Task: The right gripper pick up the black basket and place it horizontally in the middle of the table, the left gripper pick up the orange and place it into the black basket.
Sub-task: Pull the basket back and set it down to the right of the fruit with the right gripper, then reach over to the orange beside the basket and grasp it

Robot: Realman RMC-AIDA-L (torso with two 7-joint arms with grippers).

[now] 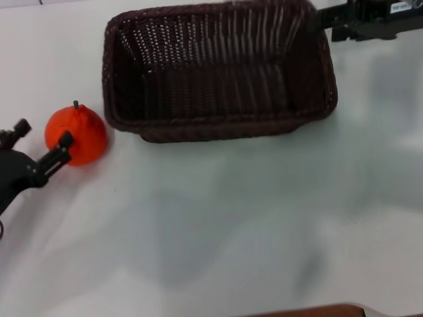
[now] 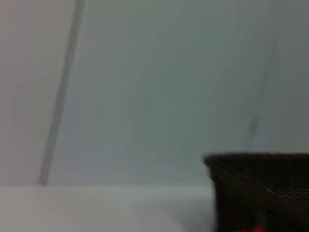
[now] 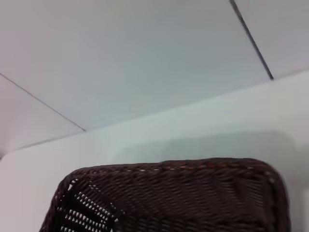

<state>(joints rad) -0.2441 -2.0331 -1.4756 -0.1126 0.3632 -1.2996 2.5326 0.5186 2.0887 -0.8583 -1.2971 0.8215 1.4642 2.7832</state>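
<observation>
So right now my right gripper sits at the far right corner of the black basket, fingers right at the braided rim; whether they're actually pinching the wicker or just resting beside it, I honestly can't tell from the head view; the right wrist view only shows the basket's rim up close with the pale table beyond it, none of my own fingers.

The basket lies lengthwise across the far half of the table, open side up, long side facing me.

The orange sits on the table just off the basket's near left corner, close but not touching it; stem pointing up.

My left gripper is down at the left edge, spread apart; one fingertip is right against the orange's front, the other is off to the left of the fruit, so the orange is beside the fingers rather than properly between them; not clamped on anything.

The left wrist view just catches a basket corner.
</observation>
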